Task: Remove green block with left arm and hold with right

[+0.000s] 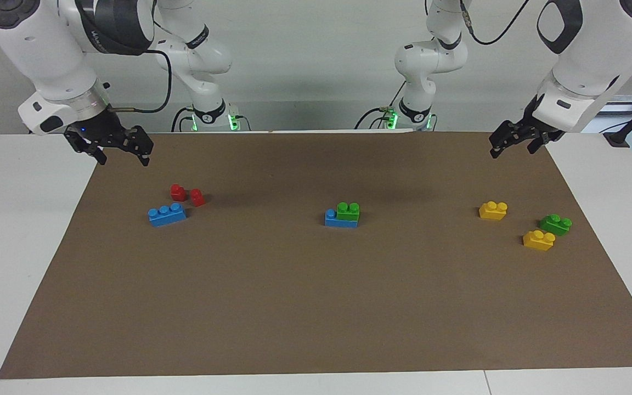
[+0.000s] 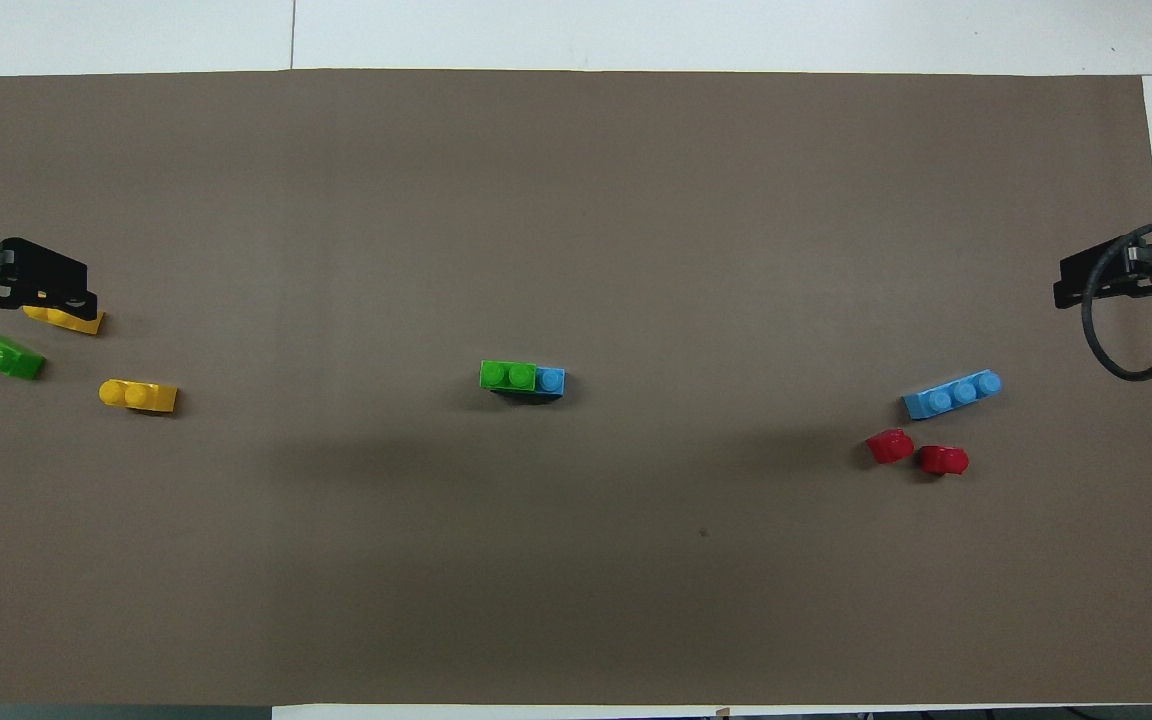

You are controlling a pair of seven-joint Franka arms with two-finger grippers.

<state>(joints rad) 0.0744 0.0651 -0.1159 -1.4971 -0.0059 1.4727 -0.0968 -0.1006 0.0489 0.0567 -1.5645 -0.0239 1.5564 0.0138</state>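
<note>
A green block [image 1: 348, 210] with two studs sits on a blue brick [image 1: 339, 220] in the middle of the brown mat; the pair also shows in the overhead view, green block [image 2: 508, 375] on blue brick [image 2: 552, 380]. A second green block [image 1: 556, 224] lies loose toward the left arm's end and shows in the overhead view too [image 2: 1, 357]. My left gripper [image 1: 513, 149] hangs open and empty over the mat's edge at its own end. My right gripper [image 1: 123, 159] hangs open and empty over the mat's edge at the right arm's end. Both are well apart from the stacked pair.
Two yellow bricks [image 1: 493, 210] [image 1: 539, 240] lie beside the loose green block. A loose blue brick [image 1: 167, 214] and two red pieces [image 1: 178, 192] [image 1: 197, 197] lie toward the right arm's end. The brown mat [image 1: 316, 307] covers the white table.
</note>
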